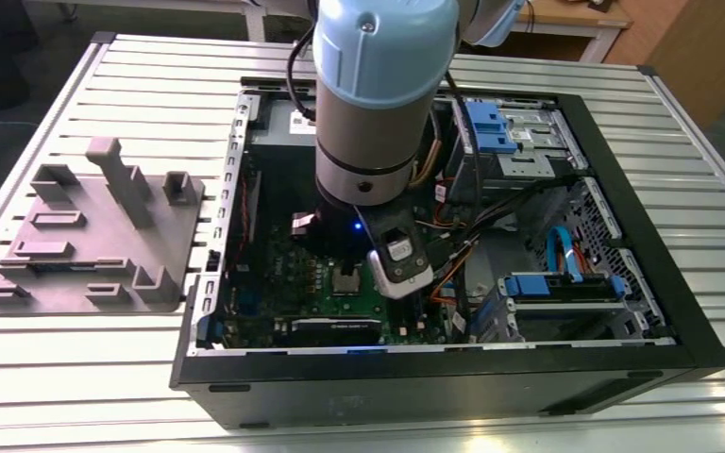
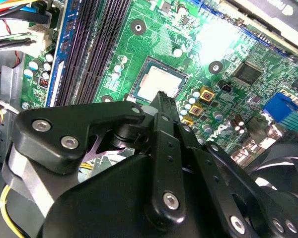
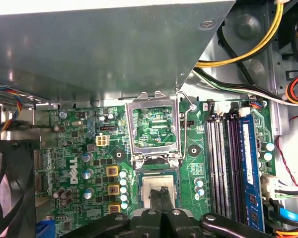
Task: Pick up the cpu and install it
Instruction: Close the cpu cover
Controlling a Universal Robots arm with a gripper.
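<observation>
First wrist view has my fingers [image 3: 156, 197] clenched empty over the flat silvery-grey square cpu [image 3: 150, 186], apparently seated in its metal-framed socket [image 3: 139, 178]; pressing off-centre could tilt or scratch it.

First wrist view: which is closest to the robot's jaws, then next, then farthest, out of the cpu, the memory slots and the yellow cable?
1. cpu, right underneath them.
2. memory slots, off to one side.
3. yellow cable, far off, past the slots.
</observation>
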